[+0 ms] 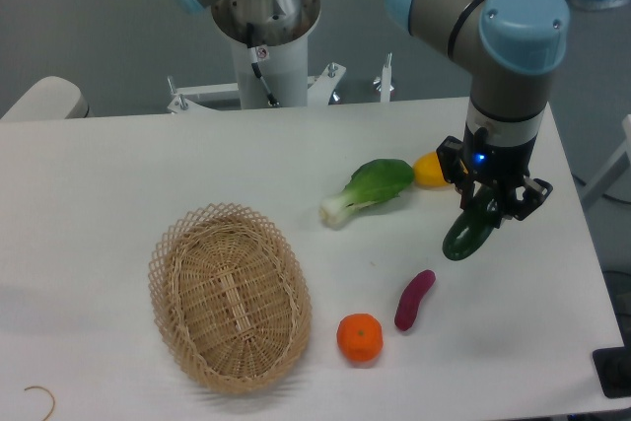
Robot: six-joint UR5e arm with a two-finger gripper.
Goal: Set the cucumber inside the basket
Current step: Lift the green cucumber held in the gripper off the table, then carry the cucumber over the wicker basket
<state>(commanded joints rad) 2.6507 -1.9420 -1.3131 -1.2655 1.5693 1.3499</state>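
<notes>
The dark green cucumber (467, 233) hangs tilted from my gripper (489, 206), which is shut on its upper end and holds it above the table at the right. The tan woven basket (170, 283) lies at the front left, far from the gripper, and nothing lies in it.
A leafy bok choy (370, 188) lies in the middle with a yellow fruit (428, 171) beside it, just left of the gripper. A purple vegetable (414, 299) and an orange (360, 337) lie between the gripper and the basket. The table's right edge is close.
</notes>
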